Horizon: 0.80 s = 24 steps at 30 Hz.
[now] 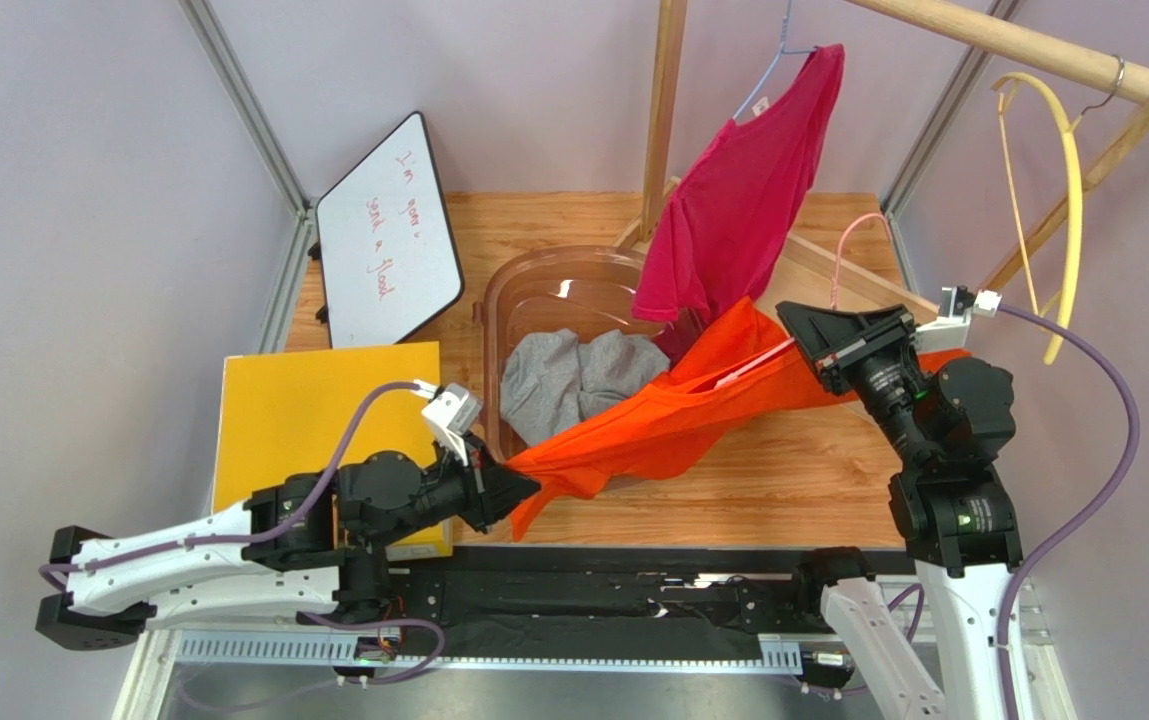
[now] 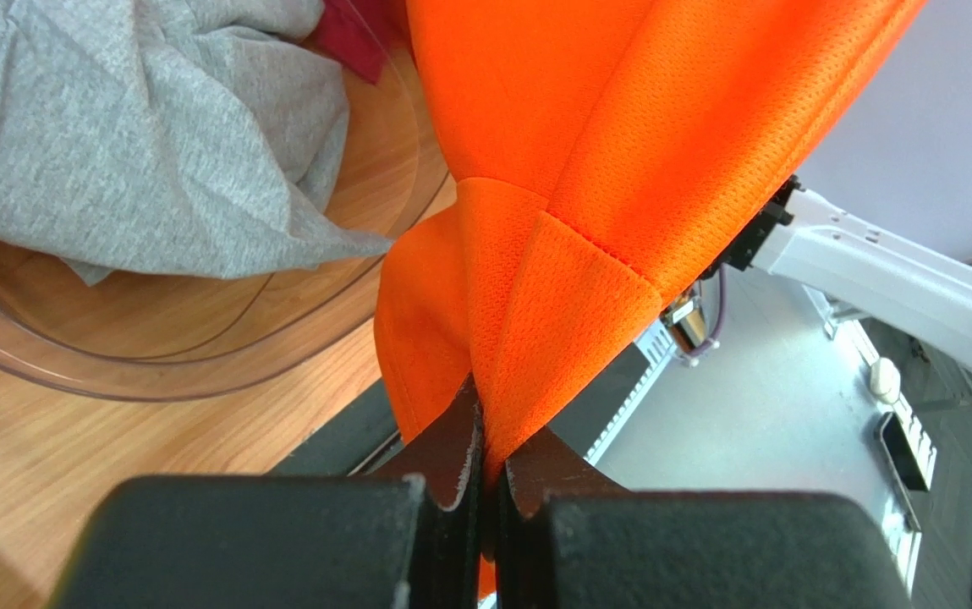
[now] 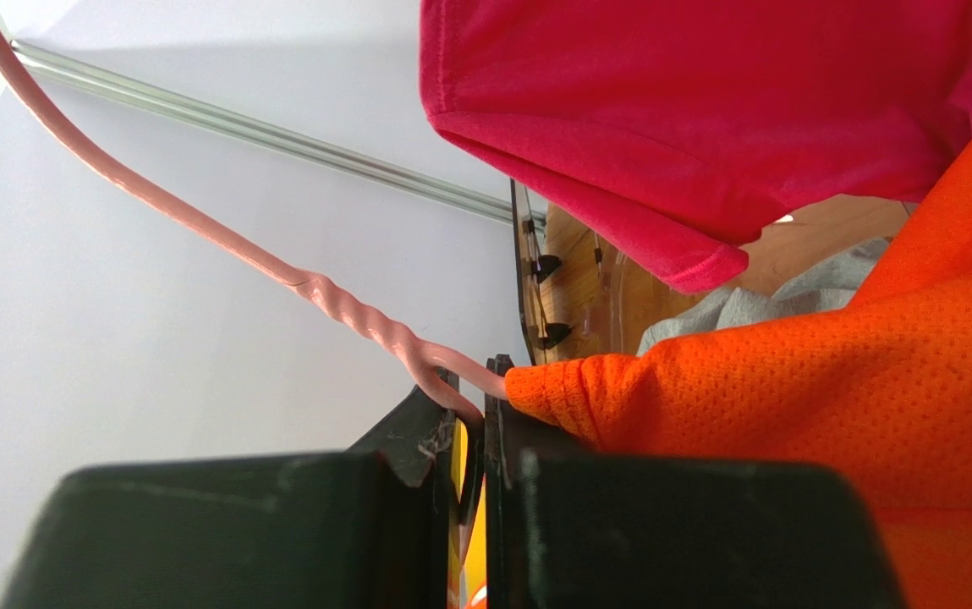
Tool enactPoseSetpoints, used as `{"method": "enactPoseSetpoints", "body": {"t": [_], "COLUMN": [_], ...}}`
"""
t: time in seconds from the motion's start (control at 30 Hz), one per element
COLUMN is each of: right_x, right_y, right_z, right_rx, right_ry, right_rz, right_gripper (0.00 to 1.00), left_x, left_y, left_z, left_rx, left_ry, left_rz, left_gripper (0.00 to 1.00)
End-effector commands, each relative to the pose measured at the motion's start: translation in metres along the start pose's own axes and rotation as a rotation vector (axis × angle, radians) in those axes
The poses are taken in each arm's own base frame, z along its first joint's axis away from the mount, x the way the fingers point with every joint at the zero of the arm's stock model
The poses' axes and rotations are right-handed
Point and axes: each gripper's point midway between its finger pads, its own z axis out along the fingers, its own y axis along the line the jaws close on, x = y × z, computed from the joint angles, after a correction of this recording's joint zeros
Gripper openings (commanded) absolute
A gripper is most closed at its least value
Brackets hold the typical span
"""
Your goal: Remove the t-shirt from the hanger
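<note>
The orange t-shirt (image 1: 655,413) is stretched in the air between the two arms, sloping from the right one down to the left and passing over the near rim of a clear tub (image 1: 493,323) on the bench (image 1: 821,465). Its neck end is on the pink hanger (image 1: 840,255), whose hook curls up and away from the cloth.

The right claw (image 1: 798,323) is closed tight on the pink hanger's wire just below the twisted neck, right where the orange collar begins; the wrist view shows the wire running in between the fingers. The left claw (image 1: 513,488) is pinched fully closed on a folded edge of the orange t-shirt at its low end, near the front of the bench.

A grey garment (image 1: 580,375) lies crumpled in the tub. Behind it a red t-shirt (image 1: 746,195) hangs from a wooden rack (image 1: 666,105), its lower edge touching the orange cloth. A yellow hanger (image 1: 1069,165) hangs further right on the rack. To the left lie a yellow board (image 1: 317,413) and a whiteboard (image 1: 385,233) with red writing.
</note>
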Motion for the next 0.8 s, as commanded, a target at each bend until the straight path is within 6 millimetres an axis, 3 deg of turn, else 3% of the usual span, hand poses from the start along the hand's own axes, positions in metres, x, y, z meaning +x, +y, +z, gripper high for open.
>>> {"method": "enactPoseSetpoints", "body": {"t": [0.0,0.13,0.17,0.23,0.37,0.47,0.53,0.77], "right_x": [-0.014,-0.02,-0.024,-0.03,-0.046,-0.06,-0.067,-0.071], "right_y": [0.023,0.025,0.022,0.011,0.019,0.023,0.009,-0.011], "right_z": [0.001,0.0,0.001,0.0,-0.006,-0.006,-0.004,-0.01], "right_rx": [-0.102,-0.084,-0.06,0.012,0.006,0.01,0.094,0.147], "right_ry": [-0.067,-0.095,-0.111,-0.132,-0.216,-0.278,-0.295,-0.348], "right_rz": [0.051,0.015,-0.032,-0.068,-0.104,-0.177,-0.235,-0.247], "right_gripper": [0.0,0.0,0.0,0.0,0.0,0.0,0.0,0.0], "left_x": [0.019,0.026,0.02,0.028,0.029,0.043,0.045,0.037], "left_y": [0.001,-0.021,-0.032,-0.04,-0.056,-0.051,-0.037,-0.003], "left_z": [0.011,0.032,0.037,0.049,0.071,0.085,0.086,0.062], "left_rx": [-0.019,0.036,0.07,0.094,0.113,0.081,0.026,-0.092], "left_ry": [0.073,0.127,0.111,0.146,0.165,0.211,0.197,0.141], "left_rz": [0.005,0.04,0.04,0.071,0.096,0.116,0.106,0.093], "left_gripper": [0.0,0.0,0.0,0.0,0.0,0.0,0.0,0.0]}}
